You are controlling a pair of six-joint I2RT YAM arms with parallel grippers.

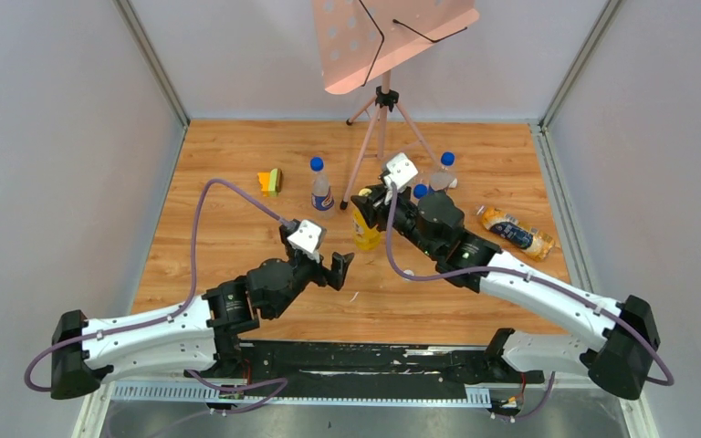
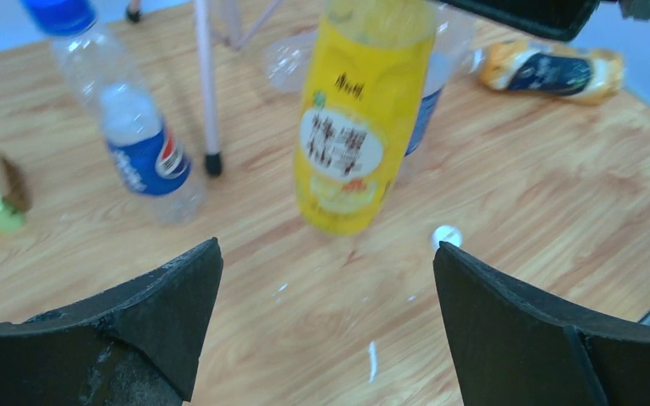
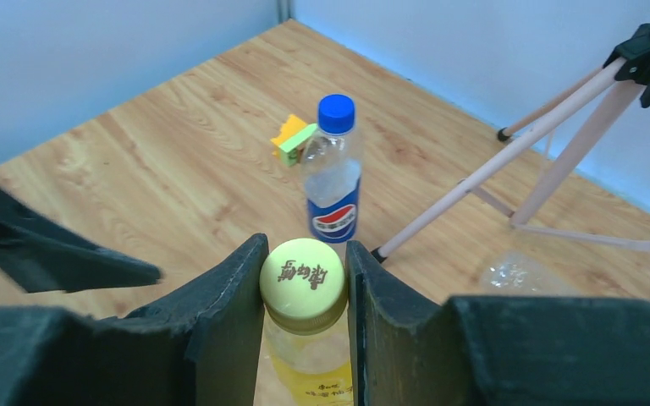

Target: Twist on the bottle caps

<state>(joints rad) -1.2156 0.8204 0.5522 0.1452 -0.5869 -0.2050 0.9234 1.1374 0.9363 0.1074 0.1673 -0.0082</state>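
The yellow bottle [image 1: 366, 234] stands upright at the table's middle, also in the left wrist view [image 2: 355, 127]. My right gripper [image 1: 362, 203] is shut on its yellow cap [image 3: 303, 272], one finger on each side, the cap sitting on the bottle's neck. My left gripper [image 1: 340, 269] is open and empty, in front of the yellow bottle [image 2: 328, 248]. A white cap [image 2: 446, 235] lies on the table right of the bottle's base. A clear Pepsi bottle [image 1: 320, 189] with a blue cap [image 3: 336, 112] stands behind left. The amber bottle [image 1: 516, 233] lies on its side at right.
A music stand's tripod [image 1: 383, 100] stands at the back middle, one leg [image 2: 207, 85] next to the Pepsi bottle. A yellow-green block [image 1: 270, 181] lies at back left. Another clear blue-capped bottle [image 1: 443, 173] stands behind my right arm. Walls enclose three sides.
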